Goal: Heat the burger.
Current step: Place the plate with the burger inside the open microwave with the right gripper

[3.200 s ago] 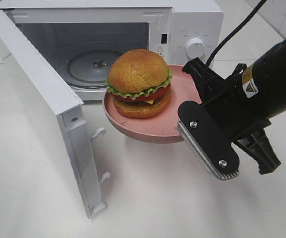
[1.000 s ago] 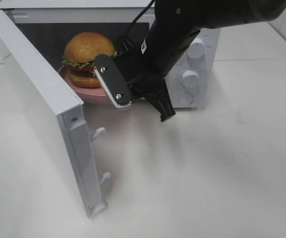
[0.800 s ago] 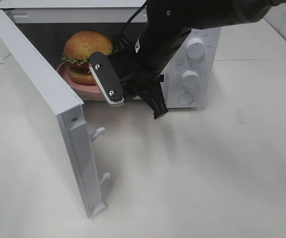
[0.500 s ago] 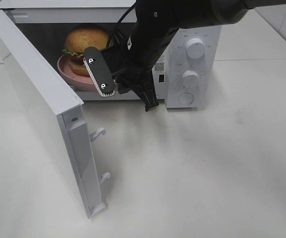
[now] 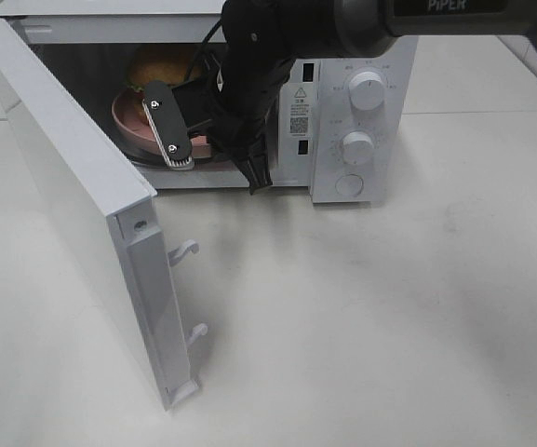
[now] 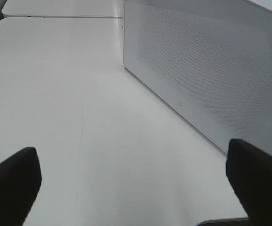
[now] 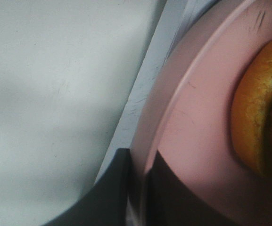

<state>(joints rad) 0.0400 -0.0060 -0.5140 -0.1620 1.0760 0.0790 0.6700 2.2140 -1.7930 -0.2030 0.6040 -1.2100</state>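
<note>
The burger (image 5: 159,67) sits on a round pink plate (image 5: 127,116) inside the open microwave (image 5: 342,56), half in shadow, with mostly its bun top showing. My right gripper (image 5: 186,132) reaches into the cavity from the front, shut on the plate's near rim. The right wrist view shows that rim pinched between the dark fingers of the right gripper (image 7: 138,188), with the plate (image 7: 197,132) and the burger's golden bun (image 7: 256,122) just beyond. I cannot tell whether the plate rests on the turntable. My left gripper (image 6: 136,188) hangs open over bare table, nothing between its fingers.
The microwave door (image 5: 73,177) stands swung open to the left, its latch hooks (image 5: 186,250) pointing right. Its perforated outer face (image 6: 211,80) lies close to my left gripper. Two knobs (image 5: 368,90) sit on the control panel. White table (image 5: 389,326) spreads in front.
My right gripper has carried the plate and burger from the doorway deeper into the microwave cavity, moving left and back. The left gripper stays open.
</note>
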